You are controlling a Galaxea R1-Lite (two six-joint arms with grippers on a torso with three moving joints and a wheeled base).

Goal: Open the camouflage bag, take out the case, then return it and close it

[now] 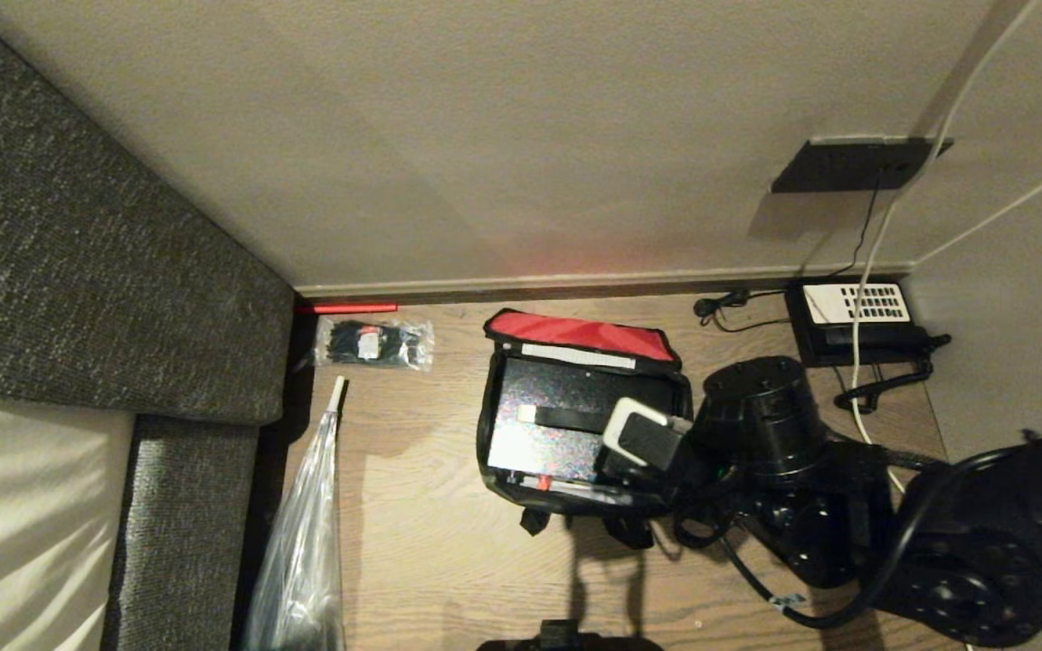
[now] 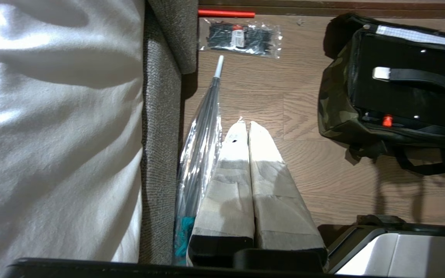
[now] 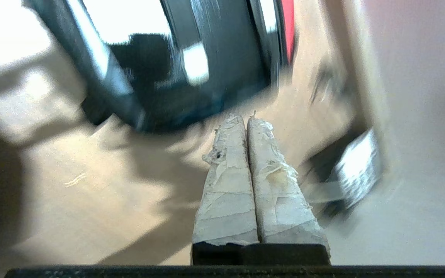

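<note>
At the left of the head view lie the packet of black ties [image 1: 374, 344] and a clear plastic sleeve [image 1: 304, 542], both on the wooden floor [image 1: 421, 542] beside the grey upholstered furniture [image 1: 78, 271]. At centre the camouflage bag [image 1: 494, 452] lies open, its red-lined lid [image 1: 580, 333] folded toward the wall, and the glittery case [image 1: 544, 425] sits inside under a black strap. The right hand [image 3: 247, 119] is at the bag's right edge, fingers pressed together and empty.

Judging by this, the case is either back in place or not yet lifted. To close the bag well, the hand should take the lid's far rim, swing it over without snagging the strap handles, and press it flat.

The left wrist view adds what the head view hides: the left hand [image 2: 245, 125], fingers shut on nothing, parked high over the floor left of the bag, and the bag's camouflage side wall with a small red tab near its rim. The right wrist view is streaked, showing the bag's dark interior and a sliver of red. The head view takes in the telephone [image 1: 856, 316] at upper right.
</note>
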